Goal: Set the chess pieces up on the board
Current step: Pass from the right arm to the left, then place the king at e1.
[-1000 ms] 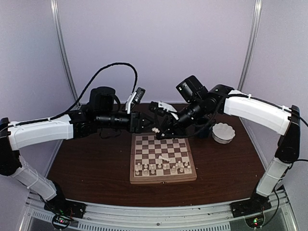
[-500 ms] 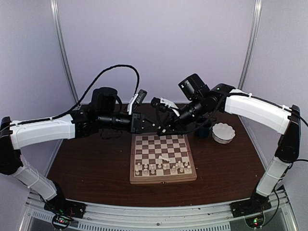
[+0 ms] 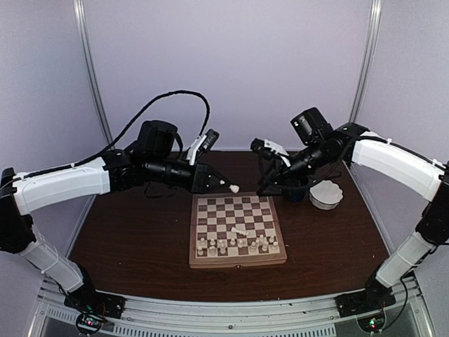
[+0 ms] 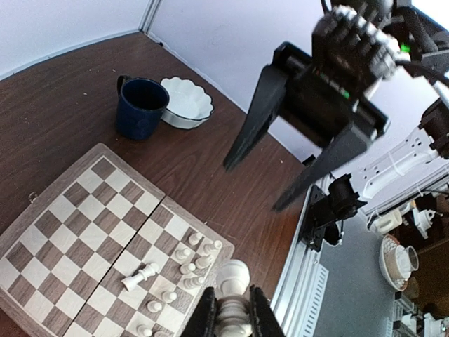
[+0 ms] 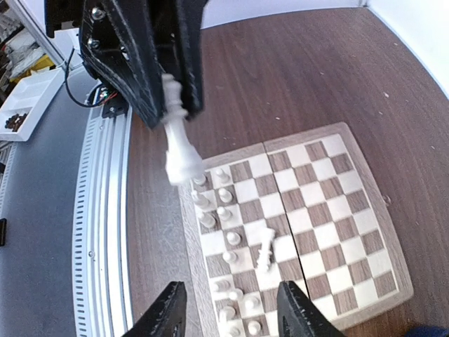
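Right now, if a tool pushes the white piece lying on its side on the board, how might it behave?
The fallen piece looks round-bodied, so it would probably roll rather than slide. It seems tiny and light, so it may knock over the standing pieces close by.

No writing, number, brand or sign is legible anywhere; the board (image 3: pixel 242 210) and the blue mug (image 4: pixel 140 107) show none.

Soft, even light; wrist views blur nearby fingers (image 5: pixel 165 312).

Dark wooden table (image 3: pixel 126 246) against pale lilac walls (image 3: pixel 245 70).
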Controlling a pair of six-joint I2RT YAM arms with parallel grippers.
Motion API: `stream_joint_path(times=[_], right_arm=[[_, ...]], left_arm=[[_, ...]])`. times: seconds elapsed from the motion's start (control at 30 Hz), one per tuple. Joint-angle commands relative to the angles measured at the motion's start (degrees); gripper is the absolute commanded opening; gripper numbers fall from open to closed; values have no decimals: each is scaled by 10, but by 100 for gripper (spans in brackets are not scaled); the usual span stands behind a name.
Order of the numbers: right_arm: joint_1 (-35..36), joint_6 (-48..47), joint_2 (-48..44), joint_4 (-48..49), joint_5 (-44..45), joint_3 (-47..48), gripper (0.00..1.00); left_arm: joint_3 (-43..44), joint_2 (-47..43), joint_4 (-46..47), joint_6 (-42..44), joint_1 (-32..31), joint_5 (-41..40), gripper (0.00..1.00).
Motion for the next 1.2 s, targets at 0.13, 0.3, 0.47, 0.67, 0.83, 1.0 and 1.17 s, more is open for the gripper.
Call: stream_joint_path(times=[0.13, 0.3, 0.47, 0.67, 0.83, 1.0, 1.17], right_arm=[[-136, -21, -149, 54, 0, -178, 53], [-206, -9, -193, 94, 26, -226, 57], [-214, -8, -194, 111, 28, -241, 57], [-214, -8, -188, 117, 21, -246, 58], [-215, -10, -188, 118, 18, -248, 58], [-215, -11, -188, 118, 20, -249, 58], [-215, -16, -188, 114, 24, -247, 58]], left_arm=[[103, 81, -212, 171, -80, -129, 7], [182, 164, -322, 233, -144, -190, 6], [239, 249, -385, 260, -190, -252, 4], [262, 282, -385, 252, -195, -264, 4], [276, 311, -396, 249, -195, -266, 4], [283, 321, -390, 242, -194, -299, 3], [272, 321, -368, 223, -177, -283, 3]])
